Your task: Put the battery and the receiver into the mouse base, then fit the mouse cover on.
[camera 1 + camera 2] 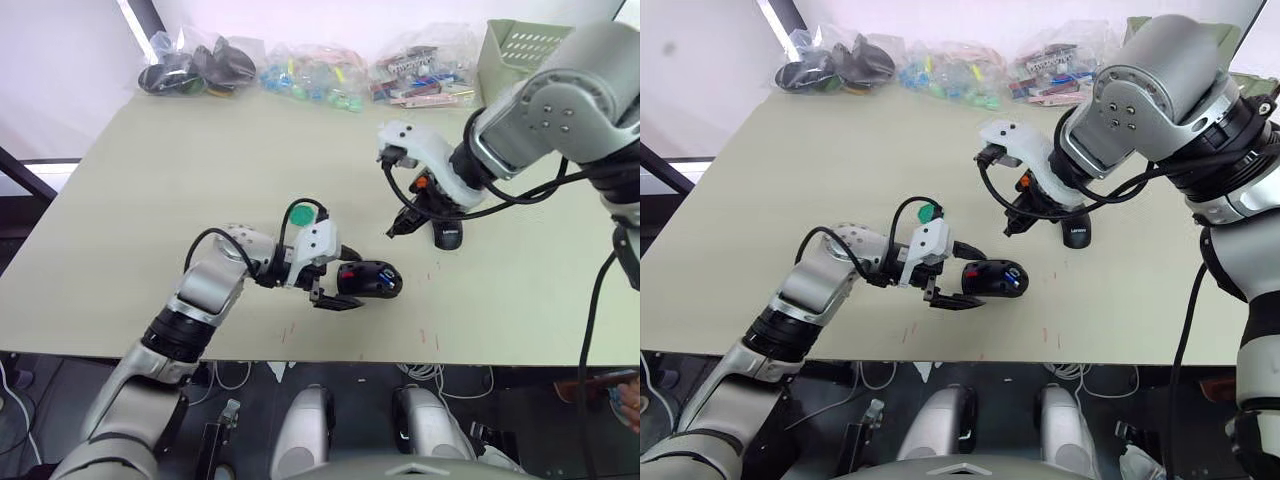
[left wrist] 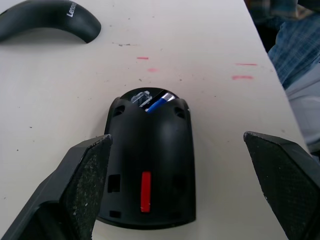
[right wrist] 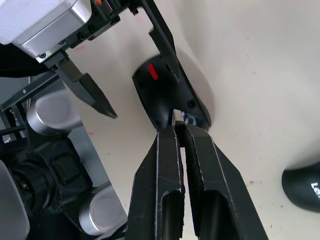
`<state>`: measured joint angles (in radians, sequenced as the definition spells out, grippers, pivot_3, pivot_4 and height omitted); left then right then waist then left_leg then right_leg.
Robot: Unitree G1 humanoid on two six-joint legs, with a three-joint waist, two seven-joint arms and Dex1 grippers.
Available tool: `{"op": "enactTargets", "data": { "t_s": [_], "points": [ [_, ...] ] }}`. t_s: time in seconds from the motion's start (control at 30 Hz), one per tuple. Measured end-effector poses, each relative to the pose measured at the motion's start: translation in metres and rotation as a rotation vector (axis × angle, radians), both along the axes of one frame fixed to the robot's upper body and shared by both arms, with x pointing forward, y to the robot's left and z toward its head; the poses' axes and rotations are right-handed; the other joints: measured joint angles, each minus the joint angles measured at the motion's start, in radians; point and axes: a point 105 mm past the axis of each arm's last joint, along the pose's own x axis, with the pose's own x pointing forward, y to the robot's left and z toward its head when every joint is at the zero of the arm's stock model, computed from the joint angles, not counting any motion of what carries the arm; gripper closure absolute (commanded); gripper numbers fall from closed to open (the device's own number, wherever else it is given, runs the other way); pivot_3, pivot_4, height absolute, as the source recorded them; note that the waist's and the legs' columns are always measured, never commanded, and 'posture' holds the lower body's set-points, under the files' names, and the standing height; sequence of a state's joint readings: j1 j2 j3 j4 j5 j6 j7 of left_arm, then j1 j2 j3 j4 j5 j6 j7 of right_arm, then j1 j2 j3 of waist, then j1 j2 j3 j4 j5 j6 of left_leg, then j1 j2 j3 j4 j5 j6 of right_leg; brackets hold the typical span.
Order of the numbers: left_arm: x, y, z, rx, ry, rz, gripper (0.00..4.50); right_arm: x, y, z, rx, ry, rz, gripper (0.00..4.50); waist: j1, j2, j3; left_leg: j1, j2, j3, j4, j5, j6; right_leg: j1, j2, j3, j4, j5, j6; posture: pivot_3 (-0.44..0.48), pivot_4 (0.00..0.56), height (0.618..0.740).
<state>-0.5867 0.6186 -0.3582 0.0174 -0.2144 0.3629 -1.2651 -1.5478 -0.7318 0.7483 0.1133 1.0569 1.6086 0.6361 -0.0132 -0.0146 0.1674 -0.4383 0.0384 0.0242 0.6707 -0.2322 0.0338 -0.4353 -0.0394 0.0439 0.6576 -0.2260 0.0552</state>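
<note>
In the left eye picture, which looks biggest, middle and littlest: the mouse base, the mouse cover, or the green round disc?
1. mouse base
2. mouse cover, partly hidden behind the right gripper, so its rank against the base is unsure
3. green disc, smallest

We read the mouse base as matt black plastic, red plastic insert on top. The battery in it has glossy blue wrap, shiny metal end. Beyond the base, the mouse cover looks smooth, semi-gloss black plastic. Left gripper's fingers: black, gritty rough pads. Table: matt beige, scuffed.
</note>
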Motion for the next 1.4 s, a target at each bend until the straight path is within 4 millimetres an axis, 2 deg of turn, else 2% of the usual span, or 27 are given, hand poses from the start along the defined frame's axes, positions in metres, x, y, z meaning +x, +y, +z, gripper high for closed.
{"op": "enactTargets", "data": {
  "t_s": [0.13, 0.37, 0.8, 1.13, 1.2, 1.3, 1.4],
  "points": [
    [0.008, -0.007, -0.002, 0.016, -0.038, -0.026, 0.03, -0.001, -0.01, -0.012, -0.028, 0.034, -0.018, 4.5, -0.003, 0.0, 0.0, 0.0, 0.0, 0.001, 0.0, 0.0, 0.0, -0.001, 0.0, 0.001, 0.0, 0.0, 0.0, 0.0, 0.15, 0.74],
    [0.011, -0.018, -0.005, 0.026, -0.048, -0.061, 0.03, -0.001, -0.013, -0.012, -0.032, 0.03, -0.024, 4.5, -0.003, 0.0, 0.0, 0.0, 0.0, 0.0, 0.0, 0.0, 0.0, -0.001, 0.0, 0.001, 0.002, 0.0, 0.0, 0.0, 0.15, 0.74],
    [0.014, -0.02, -0.012, 0.049, -0.067, -0.067, 0.03, -0.001, -0.014, -0.014, -0.033, 0.039, -0.03, 4.5, -0.003, 0.0, 0.0, 0.0, 0.0, 0.0, 0.0, 0.0, 0.0, -0.001, 0.0, 0.001, 0.002, 0.0, 0.0, 0.0, 0.15, 0.74],
    [0.016, -0.018, -0.016, 0.068, -0.085, -0.077, 0.03, 0.0, -0.01, -0.031, -0.046, 0.09, -0.042, 4.5, -0.003, 0.0, 0.0, 0.0, 0.0, 0.0, 0.0, 0.0, 0.0, -0.002, 0.0, 0.001, 0.002, 0.0, 0.0, 0.0, 0.15, 0.74],
    [0.015, -0.017, -0.017, 0.074, -0.09, -0.083, 0.53, 0.0, -0.01, -0.031, -0.048, 0.09, -0.048, 4.5, -0.003, 0.0, 0.0, 0.0, 0.0, 0.0, 0.0, 0.0, 0.0, -0.002, 0.0, 0.001, 0.002, 0.0, 0.0, 0.0, 0.15, 0.74],
    [0.016, -0.017, -0.017, 0.08, -0.096, -0.086, 1.58, 0.002, -0.01, -0.032, -0.051, 0.085, -0.054, 4.5, -0.003, 0.0, 0.0, 0.0, 0.0, 0.0, 0.0, 0.0, 0.0, -0.002, 0.0, 0.001, 0.002, 0.0, 0.0, 0.0, 0.15, 0.74],
    [0.015, -0.019, -0.017, 0.077, -0.098, -0.09, 1.58, 0.001, -0.009, -0.032, -0.05, 0.088, -0.053, 4.5, -0.003, 0.0, 0.0, 0.0, 0.0, 0.0, 0.0, 0.0, 0.0, -0.002, 0.0, 0.001, 0.002, 0.0, 0.0, 0.0, 0.15, 0.74]
  ]
}}
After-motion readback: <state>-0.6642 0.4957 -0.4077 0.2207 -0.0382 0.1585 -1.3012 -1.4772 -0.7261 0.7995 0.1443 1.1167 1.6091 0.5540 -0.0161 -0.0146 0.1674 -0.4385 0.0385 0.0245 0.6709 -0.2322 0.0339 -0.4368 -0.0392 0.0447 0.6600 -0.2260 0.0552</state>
